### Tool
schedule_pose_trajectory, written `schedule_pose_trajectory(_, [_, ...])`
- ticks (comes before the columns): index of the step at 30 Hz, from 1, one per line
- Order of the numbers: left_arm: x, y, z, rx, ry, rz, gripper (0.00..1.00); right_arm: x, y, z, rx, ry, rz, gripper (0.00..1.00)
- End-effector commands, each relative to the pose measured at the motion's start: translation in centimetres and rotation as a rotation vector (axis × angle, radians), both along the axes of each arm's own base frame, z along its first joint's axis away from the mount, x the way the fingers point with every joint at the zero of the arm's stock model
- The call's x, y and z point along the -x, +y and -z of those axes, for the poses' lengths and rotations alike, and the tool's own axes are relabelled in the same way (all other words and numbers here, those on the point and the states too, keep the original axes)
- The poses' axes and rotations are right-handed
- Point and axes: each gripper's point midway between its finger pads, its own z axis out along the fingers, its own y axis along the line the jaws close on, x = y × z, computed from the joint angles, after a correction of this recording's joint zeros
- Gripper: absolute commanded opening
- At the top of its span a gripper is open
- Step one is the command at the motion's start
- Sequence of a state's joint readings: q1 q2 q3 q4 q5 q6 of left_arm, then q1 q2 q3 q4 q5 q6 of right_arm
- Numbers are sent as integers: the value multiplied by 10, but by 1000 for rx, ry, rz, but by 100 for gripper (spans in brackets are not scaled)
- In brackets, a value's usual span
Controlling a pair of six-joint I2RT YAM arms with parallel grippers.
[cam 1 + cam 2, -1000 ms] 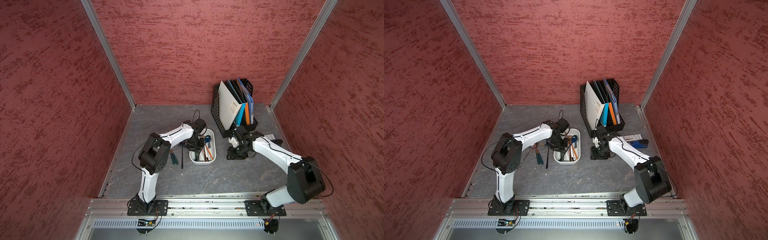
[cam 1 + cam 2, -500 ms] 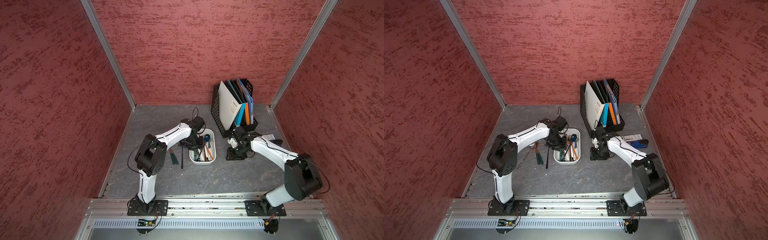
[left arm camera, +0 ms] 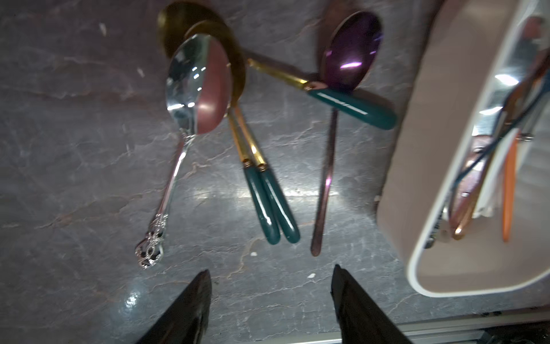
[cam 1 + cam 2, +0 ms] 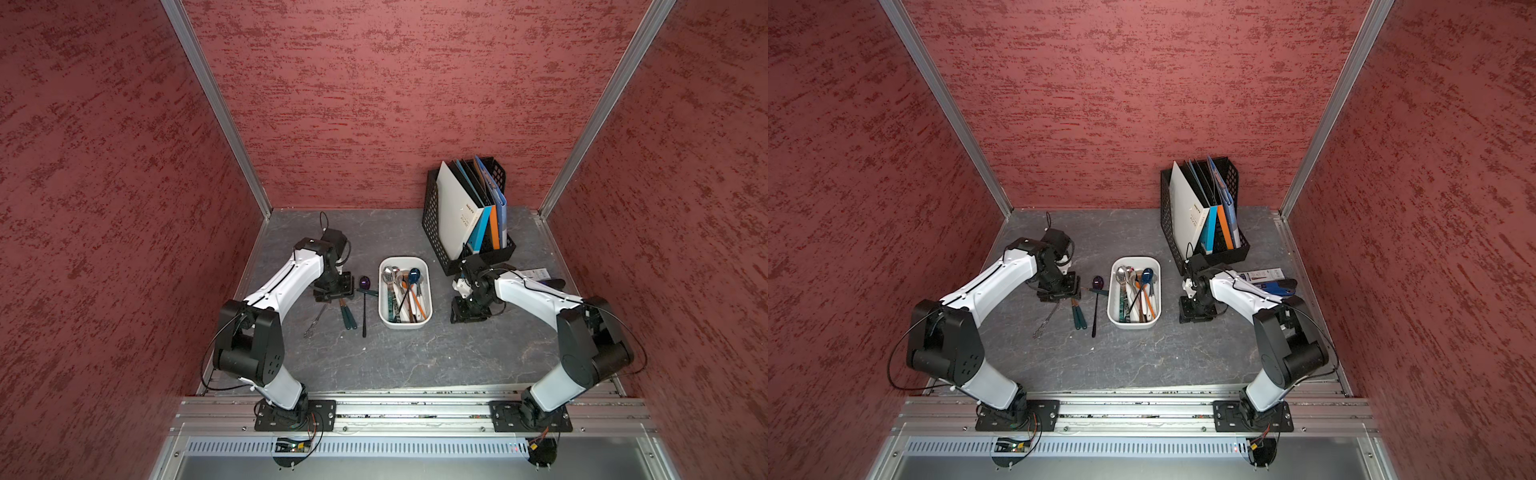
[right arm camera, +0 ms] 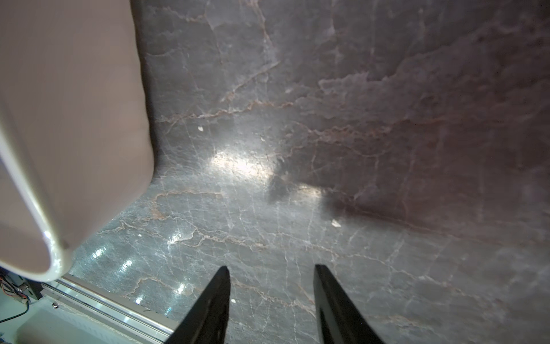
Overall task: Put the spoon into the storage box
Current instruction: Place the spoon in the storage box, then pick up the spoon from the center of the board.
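The left fingers (image 3: 190, 303) stand well apart with nothing between them, above the grey worktop (image 3: 74, 149) near five loose spoons: a silver spoon (image 3: 184, 98) with an ornate handle, two green-handled spoons (image 3: 268, 202) side by side, and a third green-handled spoon (image 3: 351, 107) crossing the neck of a purple spoon (image 3: 351, 50). All five lie on the worktop outside the white storage box (image 4: 383, 303), just beside its wall on the robot's left, and the box itself holds several other utensils (image 4: 405, 291). The right fingers (image 5: 208, 306) are partly parted and empty over the worktop on the box's other side, near a black file rack (image 4: 432, 232).
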State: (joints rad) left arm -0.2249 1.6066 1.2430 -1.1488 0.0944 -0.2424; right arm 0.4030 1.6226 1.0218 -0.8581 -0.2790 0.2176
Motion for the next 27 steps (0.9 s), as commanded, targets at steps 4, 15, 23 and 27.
schedule_pose_trajectory(4, [5,35,27,-65,78,1,70,-9,6,-5,-16,-17,-22,49])
schedule_pose_trajectory(15, [-5,50,71,-53,139,-26,70,-9,5,-2,-6,0,-25,48])
schedule_pose_trajectory(23, [-3,60,95,-72,199,-59,63,-10,4,-2,2,2,-21,48])
schedule_pose_trajectory(27, [1,61,103,-66,223,-74,53,-13,5,-3,3,2,-17,48])
